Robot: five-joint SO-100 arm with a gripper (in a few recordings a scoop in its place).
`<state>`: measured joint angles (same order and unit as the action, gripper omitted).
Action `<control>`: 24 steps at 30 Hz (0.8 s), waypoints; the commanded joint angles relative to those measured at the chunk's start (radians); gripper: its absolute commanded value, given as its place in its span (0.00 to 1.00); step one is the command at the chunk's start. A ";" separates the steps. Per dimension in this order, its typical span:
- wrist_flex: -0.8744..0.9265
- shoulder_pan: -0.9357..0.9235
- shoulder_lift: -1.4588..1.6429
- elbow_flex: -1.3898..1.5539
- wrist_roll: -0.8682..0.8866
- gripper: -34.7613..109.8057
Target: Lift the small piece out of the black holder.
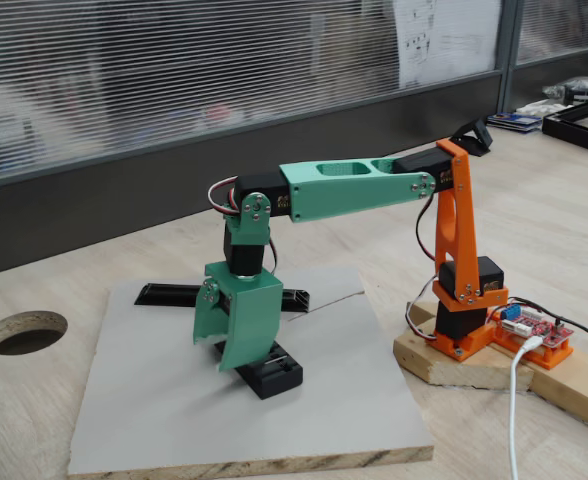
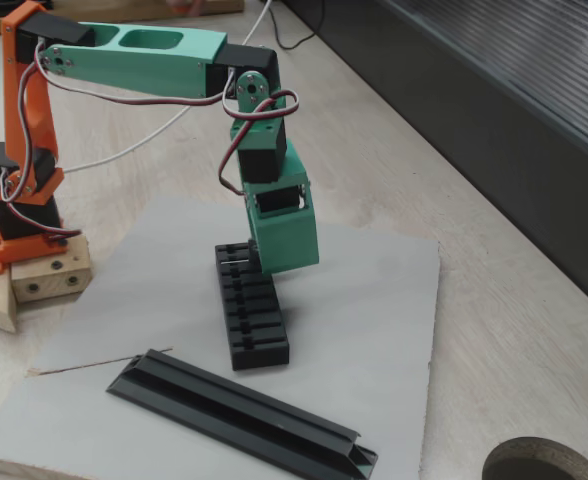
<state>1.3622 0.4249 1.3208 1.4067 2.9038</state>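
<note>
Down at the far end of the black holder [image 2: 252, 308], right under your green hand [image 2: 279, 262], is where the small piece would sit, but it's too tiny and too covered to make out, so I can't say it's free yet. Your hand hangs low against the holder's slotted top, and whether its fingers are apart or pinched together can't be told from either fixed view. Judging by that, the lift itself is yet to come, with the grey board [image 2: 374, 330] and long black bar [image 2: 239, 410] untouched nearby.
</note>
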 commanded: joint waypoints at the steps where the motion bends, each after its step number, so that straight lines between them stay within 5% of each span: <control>1: 0.044 0.014 0.009 -0.009 0.025 0.54; 24: -0.002 0.018 0.006 -0.023 0.026 0.54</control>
<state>1.3591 0.4280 1.3023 1.4021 2.9038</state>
